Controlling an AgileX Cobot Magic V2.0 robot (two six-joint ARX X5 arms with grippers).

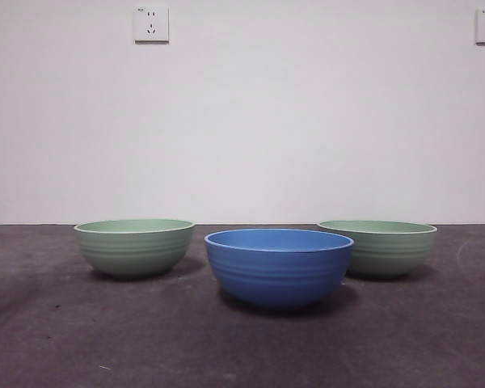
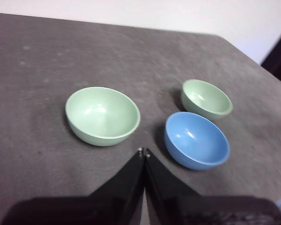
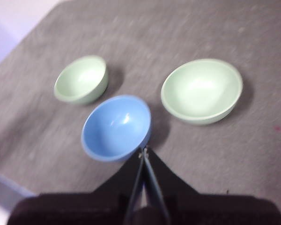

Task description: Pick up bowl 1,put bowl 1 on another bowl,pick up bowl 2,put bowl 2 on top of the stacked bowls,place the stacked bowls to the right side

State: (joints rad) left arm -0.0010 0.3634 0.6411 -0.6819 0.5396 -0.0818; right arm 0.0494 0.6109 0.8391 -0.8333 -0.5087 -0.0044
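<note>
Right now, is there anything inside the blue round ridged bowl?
No. The blue round ridged bowl is empty; both wrist views show its bare inside. What lies under it is hidden.

Left gripper (image 2: 144,152) and right gripper (image 3: 143,151): each consists of two matte black jaws, broad at a dark, blocky base and narrowing to slim points, with small pale, metallic-looking tips at the ends; no cables, screws or markings are discernible.

The blue bowl (image 1: 279,267) stands between two green bowls (image 1: 134,246) (image 1: 383,247), with narrow gaps; the surface (image 1: 48,339) around them is open.
</note>
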